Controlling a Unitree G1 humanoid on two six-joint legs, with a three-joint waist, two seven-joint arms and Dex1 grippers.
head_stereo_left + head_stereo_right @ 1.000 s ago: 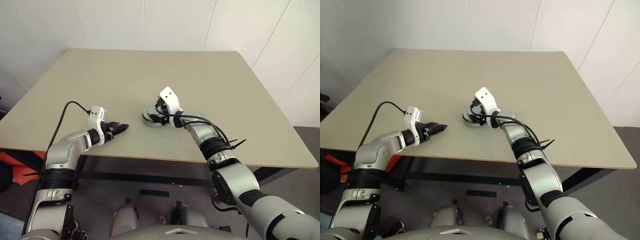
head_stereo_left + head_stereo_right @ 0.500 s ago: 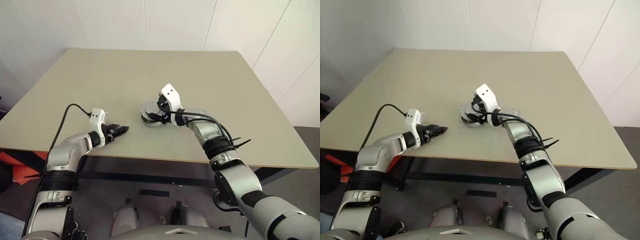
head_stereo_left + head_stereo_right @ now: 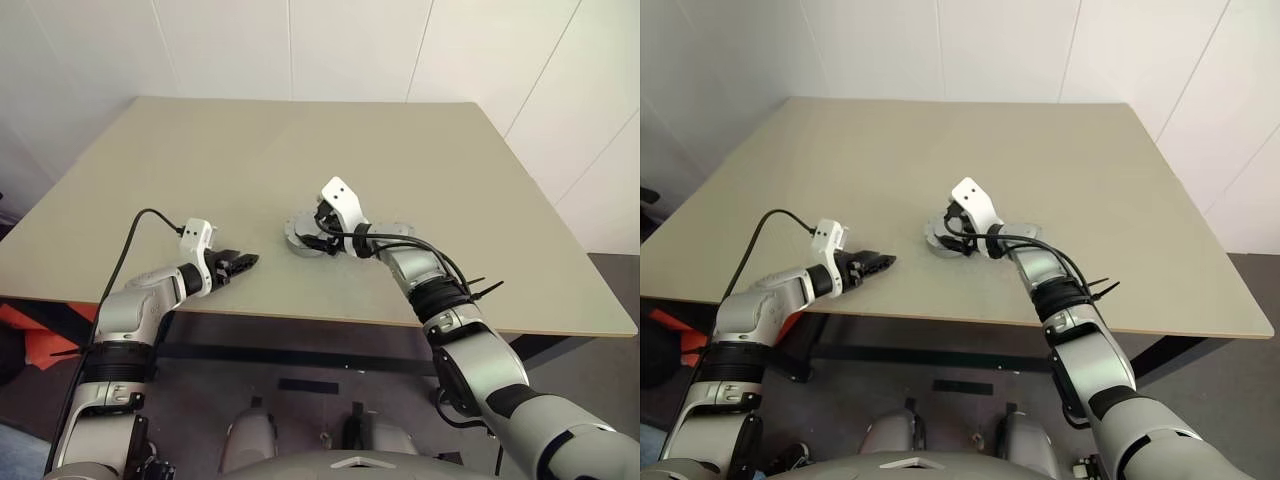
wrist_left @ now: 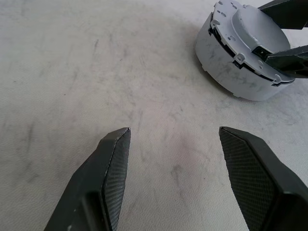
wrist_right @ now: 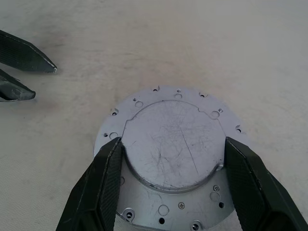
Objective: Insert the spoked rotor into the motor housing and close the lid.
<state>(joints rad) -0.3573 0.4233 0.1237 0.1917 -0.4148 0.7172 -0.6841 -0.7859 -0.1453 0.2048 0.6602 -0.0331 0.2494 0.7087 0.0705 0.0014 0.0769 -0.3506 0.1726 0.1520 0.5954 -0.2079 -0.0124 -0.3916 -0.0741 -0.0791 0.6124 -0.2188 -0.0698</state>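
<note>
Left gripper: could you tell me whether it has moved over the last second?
No. The left gripper hangs open at the same spot just inside the table's near edge, at the same gap from the motor housing.

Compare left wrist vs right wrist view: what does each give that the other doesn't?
Left wrist view: the motor housing from the side, wall and seam visible, with the left gripper open over bare table, apart from it. Right wrist view: the housing's top face-on, a scratched raised plate on a holed flange, with the right gripper closed on that plate's edges. Shared: the housing with its top closed, the table, and each view catches the other gripper.
</note>
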